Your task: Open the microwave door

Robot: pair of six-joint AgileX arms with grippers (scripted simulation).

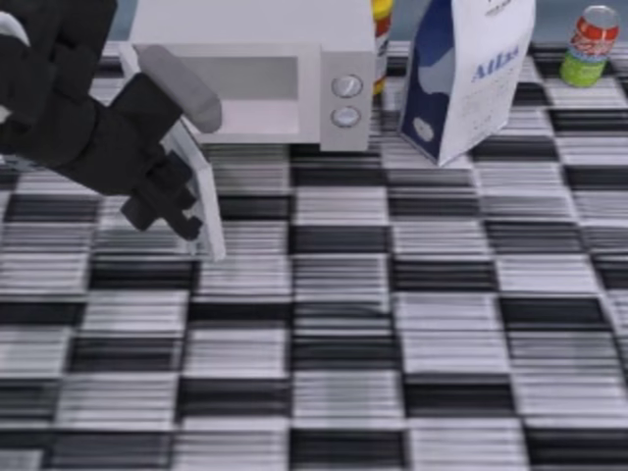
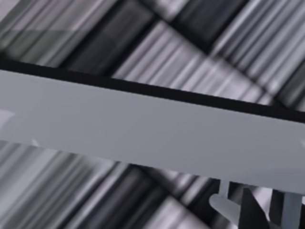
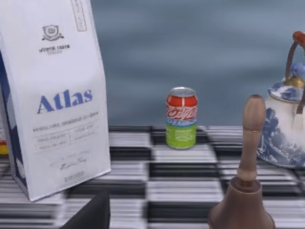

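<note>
The microwave (image 1: 257, 74) sits at the far left of the checkered table (image 1: 392, 334), knob panel with two silver knobs (image 1: 345, 101) on its right end. The microwave door (image 1: 201, 201) is swung well out from the oven front, hinged at the oven's left edge and seen nearly edge-on from above; the cavity opening is exposed.

The left gripper (image 1: 182, 211) is at the door's free outer end, on the side of the panel away from the knob panel, with dark fingers (image 1: 157, 196) touching the door edge. Whether the jaws are spread or pinching the panel cannot be told from above. In the left wrist view the door (image 2: 152, 129) fills the picture as a grey band just ahead of the jaws, with the table pattern beyond it.

The right gripper is not in the top view; only a dark corner shows in the right wrist view, so the state of its jaws cannot be told. Ahead of it stand a blue-and-white carton (image 3: 52, 95), a soda can (image 3: 181, 118), a wooden bell (image 3: 243, 186) and a blue-patterned teapot (image 3: 286, 124). From above, the carton (image 1: 471, 74) stands just right of the microwave, the can (image 1: 590, 45) farther right.
</note>
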